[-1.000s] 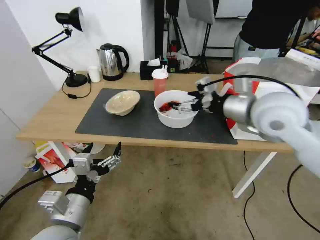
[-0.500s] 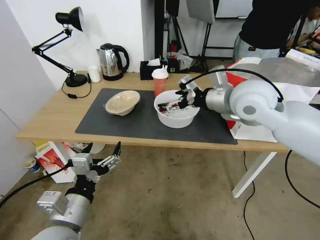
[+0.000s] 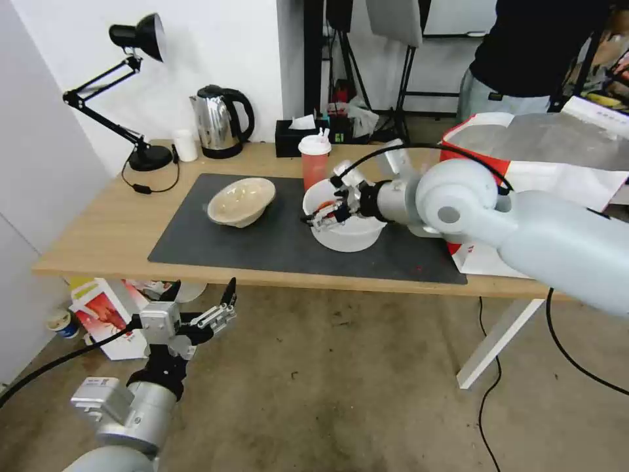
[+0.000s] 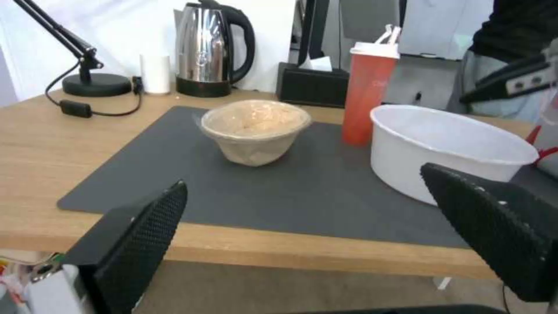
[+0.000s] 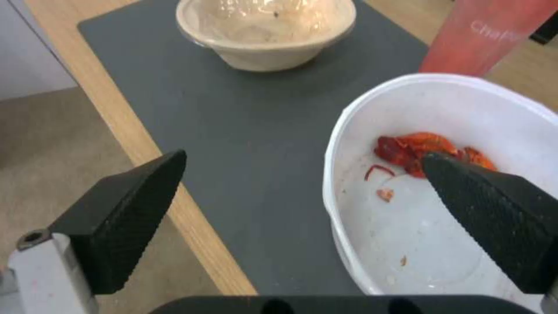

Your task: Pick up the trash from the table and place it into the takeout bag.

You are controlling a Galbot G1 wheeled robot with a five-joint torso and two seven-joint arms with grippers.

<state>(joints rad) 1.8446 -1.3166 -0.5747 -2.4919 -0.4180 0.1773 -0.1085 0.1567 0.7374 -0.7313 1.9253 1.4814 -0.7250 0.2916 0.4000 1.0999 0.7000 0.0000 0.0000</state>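
Three pieces of trash sit on the large dark grey rectangular mat [image 3: 275, 239] of the long light-wood table [image 3: 105, 229]: one large round white plastic bowl [image 3: 344, 233] holding red crayfish scraps [image 5: 418, 150], one tall red drink cup with a white lid [image 3: 314, 160] just behind that bowl, and one shallow beige bowl [image 3: 240, 200] off to the robot's left of it, standing apart. The right gripper [image 3: 321, 216] reaches in over the white bowl's left rim with its two fingers spread apart and nothing between them; in the right wrist view one finger [image 5: 494, 213] hangs over the bowl's inside near the scraps and the other [image 5: 128, 209] outside it, over the mat and the table's edge. The right arm covers much of the bowl's far side and part of the big boxy white takeout bag with red side panels and silver foil lining [image 3: 524, 141], which stands at the table's right end and is cut off by the picture's edge. The left gripper [image 3: 203, 301] is held level in front of the table, higher than its top, fingers spread and empty. At the back stand one steel kettle [image 3: 219, 121], one black desk lamp [image 3: 124, 78], one small white cup [image 3: 185, 145] and one black tissue box [image 3: 295, 136].
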